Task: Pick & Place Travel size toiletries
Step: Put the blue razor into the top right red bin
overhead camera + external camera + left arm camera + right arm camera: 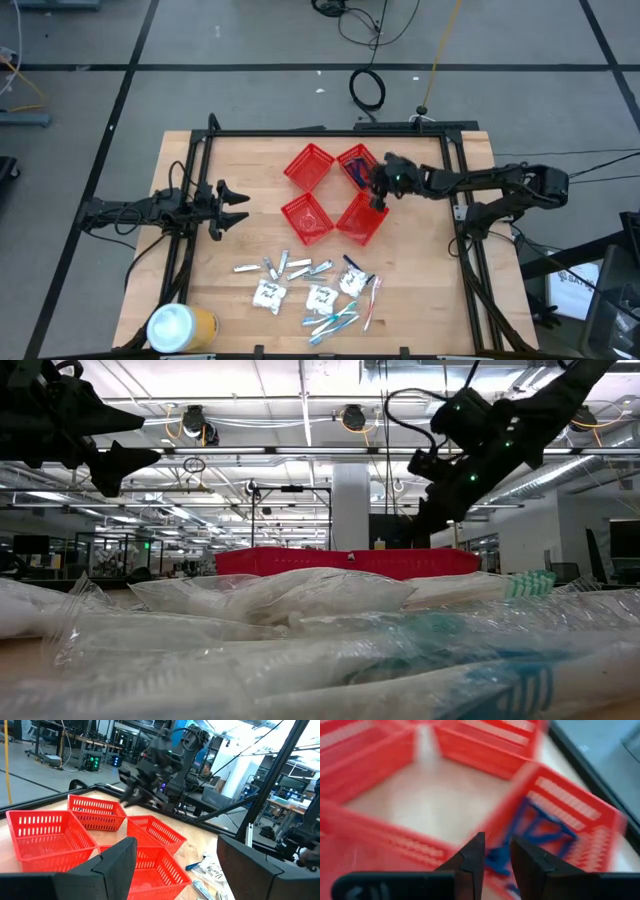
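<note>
step in hand: the right end effector (379, 197) hangs over the back-right red basket (352, 160), which already holds dark blue razors (540, 832); this looks like a drop into that basket, or the moment just after one.
right end effector state: fingers a small way apart with a narrow gap between them; nothing can be seen clamped in that gap.
doing it well: part the fingers fully while over the basket's middle, not its rim, so a razor lands inside and not in the gap between baskets; lift straight up before swinging away, so the mesh wall is not caught.
left end effector: the left end effector (236, 206) waits over the left part of the tabletop (430, 290), fingers wide apart, empty.
toiletries, place: most travel size toiletries (310, 285) lie scattered on the near part of the tabletop, in front of the four baskets and well apart from them.
toiletries, look: small white sachets with dark print, little silvery tubes, pastel toothbrushes in clear wrap, thin and light.
handling judgement: the glossy wrapping is likely slippery, so a firm central pinch would suit.
other: a yellow can (182, 327) stands at the near left corner.
</note>
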Robot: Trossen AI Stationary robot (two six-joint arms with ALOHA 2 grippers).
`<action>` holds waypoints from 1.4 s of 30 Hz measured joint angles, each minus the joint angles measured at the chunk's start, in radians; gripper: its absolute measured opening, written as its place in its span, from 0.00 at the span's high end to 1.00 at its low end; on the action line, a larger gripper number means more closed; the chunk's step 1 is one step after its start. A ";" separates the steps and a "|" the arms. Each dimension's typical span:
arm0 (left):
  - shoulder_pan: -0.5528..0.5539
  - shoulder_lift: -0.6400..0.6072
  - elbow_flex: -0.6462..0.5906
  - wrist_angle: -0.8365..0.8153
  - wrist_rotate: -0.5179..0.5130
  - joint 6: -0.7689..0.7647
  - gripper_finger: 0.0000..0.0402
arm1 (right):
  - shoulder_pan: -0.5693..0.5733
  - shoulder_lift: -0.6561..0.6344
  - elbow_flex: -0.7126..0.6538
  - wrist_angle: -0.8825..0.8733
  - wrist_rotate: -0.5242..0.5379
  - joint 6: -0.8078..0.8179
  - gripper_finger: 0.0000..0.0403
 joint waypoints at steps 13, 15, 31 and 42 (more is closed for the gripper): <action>0.000 0.000 0.000 0.000 0.000 0.000 0.33 | 0.527 0.000 0.000 0.031 -0.002 0.148 0.55; 0.000 0.000 0.000 0.000 0.000 0.000 0.33 | 0.607 0.010 0.000 0.031 -0.002 0.192 0.51; 0.000 0.000 0.000 0.000 0.000 0.000 0.33 | 0.853 0.237 -0.040 0.122 0.107 0.531 0.53; 0.000 0.000 0.000 0.000 0.000 0.000 0.33 | 0.888 0.250 -0.036 0.016 0.116 0.672 0.56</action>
